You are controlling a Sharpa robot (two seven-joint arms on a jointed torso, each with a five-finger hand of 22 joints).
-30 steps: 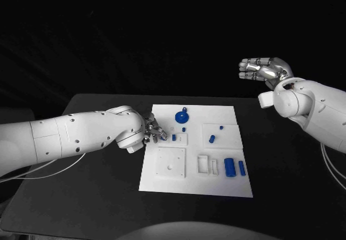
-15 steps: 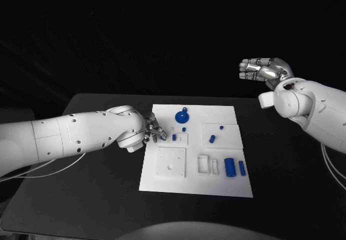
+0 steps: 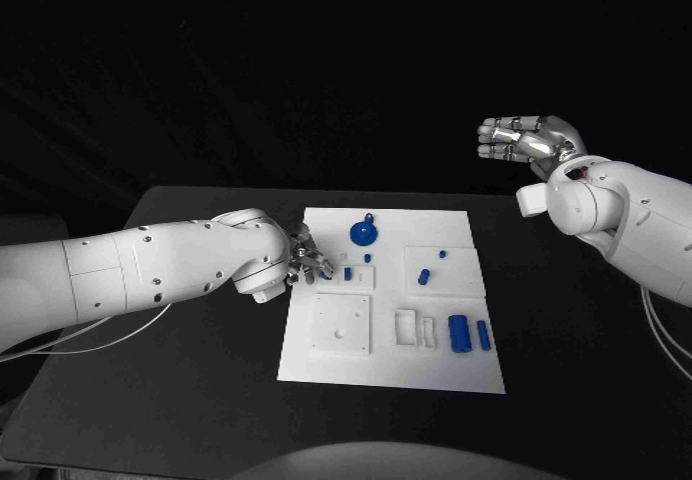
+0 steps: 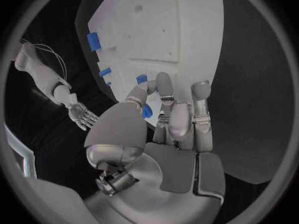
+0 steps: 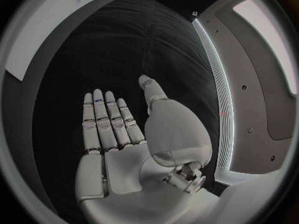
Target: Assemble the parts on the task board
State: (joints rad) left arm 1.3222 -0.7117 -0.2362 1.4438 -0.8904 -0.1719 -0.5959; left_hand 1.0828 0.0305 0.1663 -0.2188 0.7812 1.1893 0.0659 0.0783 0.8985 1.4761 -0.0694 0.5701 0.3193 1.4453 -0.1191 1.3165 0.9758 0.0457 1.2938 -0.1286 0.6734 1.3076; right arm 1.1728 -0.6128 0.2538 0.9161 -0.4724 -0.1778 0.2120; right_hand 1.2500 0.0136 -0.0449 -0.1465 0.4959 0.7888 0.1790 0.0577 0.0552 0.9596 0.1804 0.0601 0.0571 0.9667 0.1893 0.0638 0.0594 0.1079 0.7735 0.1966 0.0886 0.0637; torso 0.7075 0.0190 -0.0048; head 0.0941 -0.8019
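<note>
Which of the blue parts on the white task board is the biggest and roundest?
The round blue disc with a small loop on top, at the far end of the white task board. The other blue parts are a thick cylinder, a narrow bar and small pegs.

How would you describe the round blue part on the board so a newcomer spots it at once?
Start at the white task board mid-table and go to its far edge. The round blue part lies there; its neighbours are slim blue pegs.
</note>
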